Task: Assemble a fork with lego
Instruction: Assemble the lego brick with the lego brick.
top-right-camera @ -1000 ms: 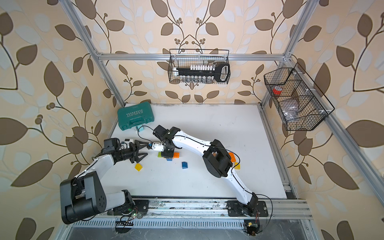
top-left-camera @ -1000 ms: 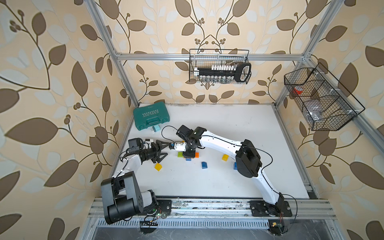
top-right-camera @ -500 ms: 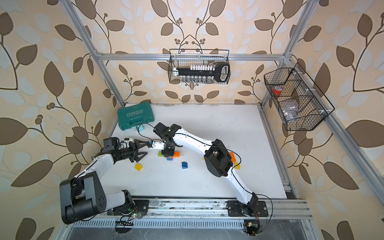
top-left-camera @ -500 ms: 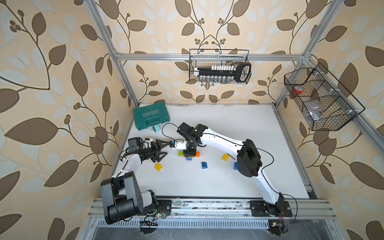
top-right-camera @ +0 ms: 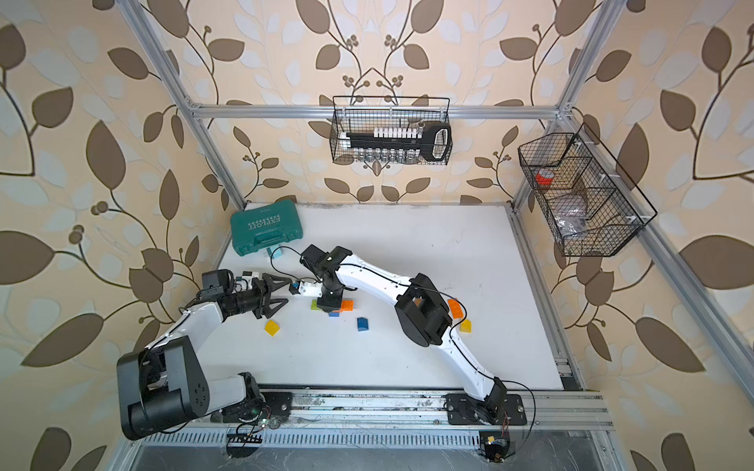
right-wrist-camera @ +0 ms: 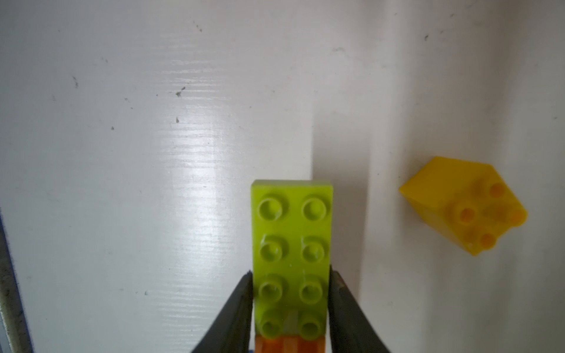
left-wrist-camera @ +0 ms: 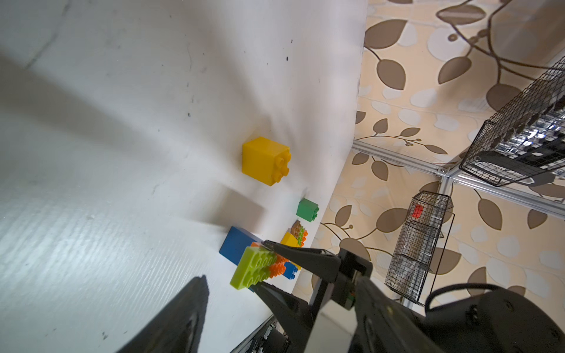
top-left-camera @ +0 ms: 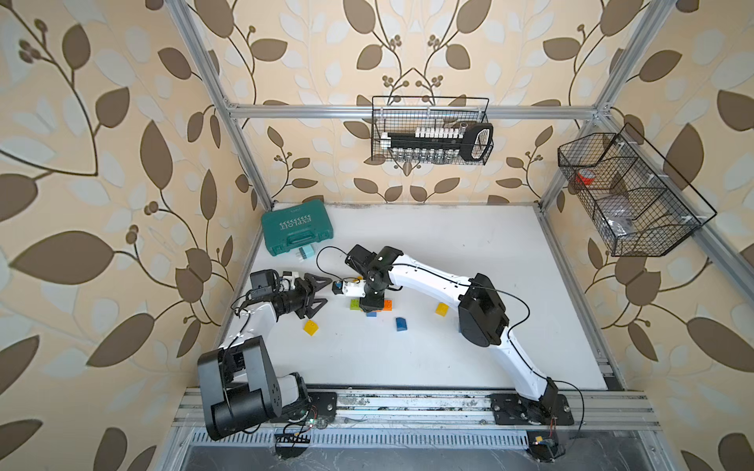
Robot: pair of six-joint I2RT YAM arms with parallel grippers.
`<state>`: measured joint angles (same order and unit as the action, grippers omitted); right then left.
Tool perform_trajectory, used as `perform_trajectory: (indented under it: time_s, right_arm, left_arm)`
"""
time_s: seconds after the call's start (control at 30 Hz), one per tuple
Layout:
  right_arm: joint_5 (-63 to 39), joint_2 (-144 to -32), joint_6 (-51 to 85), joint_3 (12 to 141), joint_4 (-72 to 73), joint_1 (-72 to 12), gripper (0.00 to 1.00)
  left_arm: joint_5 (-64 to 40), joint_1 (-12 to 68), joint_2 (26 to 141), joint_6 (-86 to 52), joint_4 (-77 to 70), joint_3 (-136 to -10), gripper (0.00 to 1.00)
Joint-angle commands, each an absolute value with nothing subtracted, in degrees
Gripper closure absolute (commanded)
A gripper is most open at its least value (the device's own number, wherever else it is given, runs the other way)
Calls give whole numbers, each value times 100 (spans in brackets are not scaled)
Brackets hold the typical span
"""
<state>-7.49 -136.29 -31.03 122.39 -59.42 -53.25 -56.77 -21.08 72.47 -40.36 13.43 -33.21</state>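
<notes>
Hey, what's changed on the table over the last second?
The right pincer has hardly moved, its jaws flanking the lime green brick; whether it is letting go isn't clear. The left pincer, open, the loose yellow brick and the blue brick have stayed put.

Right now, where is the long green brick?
In both top views the long green brick lies left of the table's centre, between the fingers of the right gripper, next to an orange brick.
</notes>
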Motion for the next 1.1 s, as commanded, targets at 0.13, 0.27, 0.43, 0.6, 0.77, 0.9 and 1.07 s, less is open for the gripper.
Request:
perform_trajectory:
  time_s: [0.13,0.27,0.43,0.6,0.77,0.9,1.07]
  right_arm:
    - [-874,-13655,-3147,12375,-6115,-5404,44]
    - [-970,-13525,-3136,12378,-6082,-5420,39]
    - [-1178,-13170,-2987,12340,-6118,-5327,36]
    - [-1337,-12688,-2399,12104,-5490,-5111,35]
    - [-1216,-12662,-1588,11893,-4689,-4848,35]
    - [-884,-12970,-1152,12050,-4405,-4748,32]
    - [-738,-13207,-823,12016,-3852,-4723,24]
  left_arm:
    - [-5730,-2153,7250,-3893,1257,-3428,22]
    - [-5730,-2153,7242,-3894,1248,-3428,22]
    - [-5730,-2159,7220,-3894,1255,-3437,22]
    - [-5664,-2162,7163,-3883,1300,-3507,22]
    - [-5622,-2162,7194,-3852,1353,-3590,21]
    - [-5610,-2171,7233,-3849,1337,-3612,21]
    - [-5594,-2169,7319,-3857,1294,-3632,21]
